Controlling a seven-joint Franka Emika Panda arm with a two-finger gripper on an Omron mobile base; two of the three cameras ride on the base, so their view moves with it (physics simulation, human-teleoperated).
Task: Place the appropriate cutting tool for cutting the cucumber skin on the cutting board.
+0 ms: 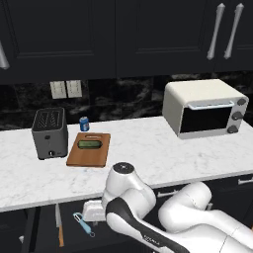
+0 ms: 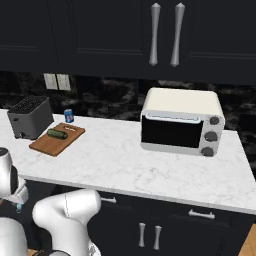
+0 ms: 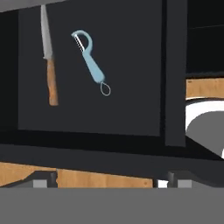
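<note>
The white marble worktop is carrying the toaster oven, the dark toaster and the cutting board, all lying well above and beyond the end effector, with the cucumber resting on the board. Below the worktop edge an open dark drawer is lying ahead of the end effector, whose fingertips are standing apart and gripping nothing. Inside it the knife is lying far ahead to the left, and the cutting tool is sitting just right of the knife, apart from it.

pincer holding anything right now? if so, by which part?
Nothing is held. In the hand view the pincer hangs open above the drawer, its fingertips apart with nothing between them. The peeler lies untouched beside the knife.
</note>
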